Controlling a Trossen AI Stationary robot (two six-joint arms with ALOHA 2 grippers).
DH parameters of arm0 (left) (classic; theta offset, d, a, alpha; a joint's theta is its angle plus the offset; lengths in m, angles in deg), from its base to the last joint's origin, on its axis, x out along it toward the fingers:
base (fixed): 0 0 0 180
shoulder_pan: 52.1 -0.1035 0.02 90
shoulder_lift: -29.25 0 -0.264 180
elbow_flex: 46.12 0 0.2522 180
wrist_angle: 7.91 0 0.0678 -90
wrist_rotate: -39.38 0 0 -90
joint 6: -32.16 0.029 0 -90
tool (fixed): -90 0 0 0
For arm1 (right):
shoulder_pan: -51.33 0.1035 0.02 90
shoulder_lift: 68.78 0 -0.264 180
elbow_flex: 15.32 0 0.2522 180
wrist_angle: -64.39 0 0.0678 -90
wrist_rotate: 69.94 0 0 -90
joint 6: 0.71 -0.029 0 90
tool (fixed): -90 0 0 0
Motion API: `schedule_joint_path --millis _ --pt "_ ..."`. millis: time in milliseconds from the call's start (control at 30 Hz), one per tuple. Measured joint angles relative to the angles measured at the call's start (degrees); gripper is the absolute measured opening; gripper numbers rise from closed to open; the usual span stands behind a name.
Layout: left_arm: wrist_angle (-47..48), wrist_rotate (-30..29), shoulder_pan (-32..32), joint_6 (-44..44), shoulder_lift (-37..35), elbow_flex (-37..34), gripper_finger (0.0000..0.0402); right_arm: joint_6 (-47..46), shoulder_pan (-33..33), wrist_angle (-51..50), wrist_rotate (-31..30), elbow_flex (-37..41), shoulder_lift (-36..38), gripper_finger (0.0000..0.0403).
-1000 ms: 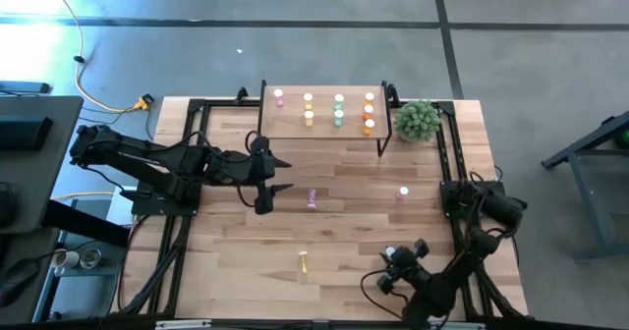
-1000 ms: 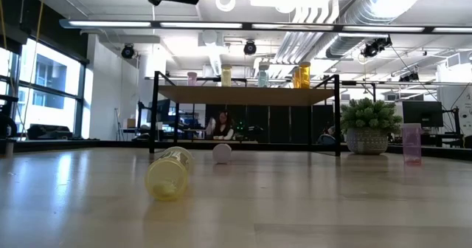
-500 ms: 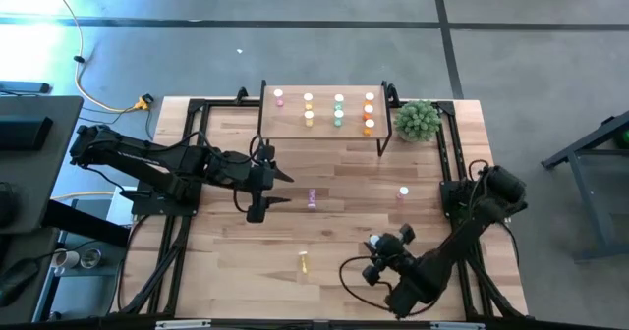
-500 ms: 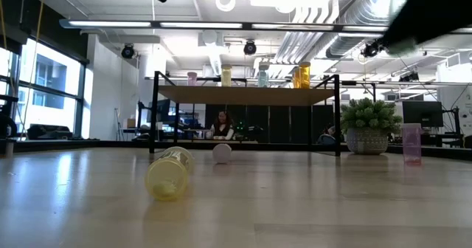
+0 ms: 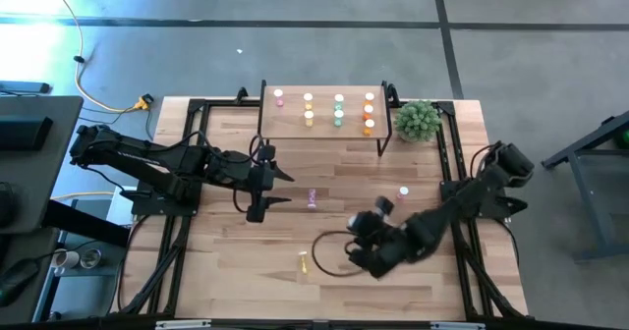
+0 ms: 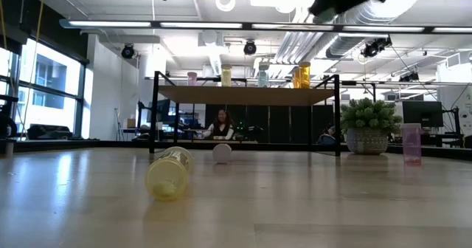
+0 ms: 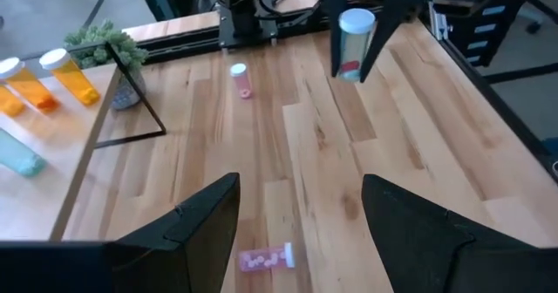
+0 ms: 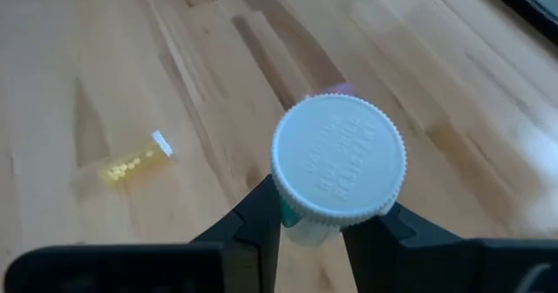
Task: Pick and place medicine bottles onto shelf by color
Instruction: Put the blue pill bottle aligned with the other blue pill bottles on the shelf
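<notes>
- Between the right hand's (image 8: 314,228) closed fingers sits an upright green bottle (image 8: 336,166), white cap up, held above the bench (image 5: 226,247).
- Below and beside that hand, a yellow bottle (image 5: 304,262) lies on its side.
- Just ahead of the left hand (image 5: 267,183), fingers spread and empty, lies a pink bottle (image 5: 313,198).
- Beyond both hands, the shelf (image 5: 324,127) carries standing bottles; another pink bottle (image 5: 403,192) stands near the right arm.
</notes>
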State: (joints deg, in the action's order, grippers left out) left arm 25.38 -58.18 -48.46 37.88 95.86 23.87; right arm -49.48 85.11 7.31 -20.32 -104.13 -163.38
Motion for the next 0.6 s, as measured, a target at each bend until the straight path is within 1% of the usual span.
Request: schedule_joint_path --millis 167,333,533,600 --pt "0.00 -0.29 0.00 2.95 0.00 0.00 0.0229 15.39 -6.98 8.22 8.54 0.00 2.55 0.0090" --pt "-1.06 -0.48 0.00 2.92 0.00 0.00 0.0229 26.75 -13.22 15.30 15.03 0.00 4.72 0.0090" --pt "-5.23 -0.58 0.00 2.16 0.00 0.00 0.0229 36.04 -19.35 20.97 25.18 0.00 5.13 0.0090" --pt "-7.10 -0.59 0.00 1.54 0.24 0.00 0.0229 37.62 -21.22 22.23 28.62 0.00 5.13 0.0090"
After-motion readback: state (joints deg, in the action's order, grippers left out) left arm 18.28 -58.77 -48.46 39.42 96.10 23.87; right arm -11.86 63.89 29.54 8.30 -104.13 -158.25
